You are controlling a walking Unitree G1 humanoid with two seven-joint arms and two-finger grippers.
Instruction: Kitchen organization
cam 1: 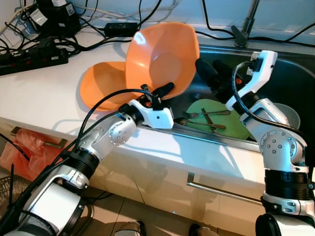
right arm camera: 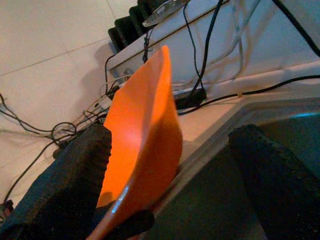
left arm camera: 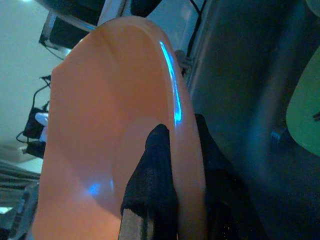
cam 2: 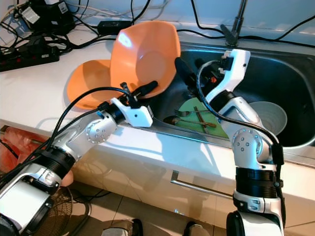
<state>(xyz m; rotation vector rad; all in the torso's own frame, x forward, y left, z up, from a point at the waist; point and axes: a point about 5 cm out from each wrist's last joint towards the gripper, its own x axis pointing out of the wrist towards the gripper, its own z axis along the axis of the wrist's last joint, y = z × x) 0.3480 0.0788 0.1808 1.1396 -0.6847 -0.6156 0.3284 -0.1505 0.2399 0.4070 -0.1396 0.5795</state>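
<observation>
Bowl [cam 1: 165,59], orange, 1 of 2: large, shallow, glossy, held tilted on edge above the near-left corner of the sink [cam 1: 290,83], hollow facing the head camera. Left claw [cam 1: 165,91] clenched on its lower rim, 1 black finger inside the hollow and the other behind the wall, as the left wrist view confirms [left arm camera: 155,165]. Right claw [cam 1: 211,76] spread wide just beside the bowl's right edge, over the basin; its 2 fingers straddle the rim edge-on in the right wrist view, not touching so far as can be judged. Second orange bowl [cam 1: 101,86] lies on the white counter [cam 1: 39,93] behind and left of the left claw, partly hidden by the raised one. Below and right of the left claw, on the sink floor: green plate [cam 1: 224,123] carrying 1 fork and other cutlery [cam 1: 204,115]. Beyond the right arm, a pale bowl [cam 2: 270,115] in the basin. Power strips and cables [cam 1: 34,56] at the counter's back, well apart. Handling, judged: plastic by its look, light, stiff, not fragile; the sheen suggests a slippery surface, so a 1-point rim pinch may let it swing. Best hold is the rim, fingers either side of the wall; a second grip on the opposite rim would steady it.
</observation>
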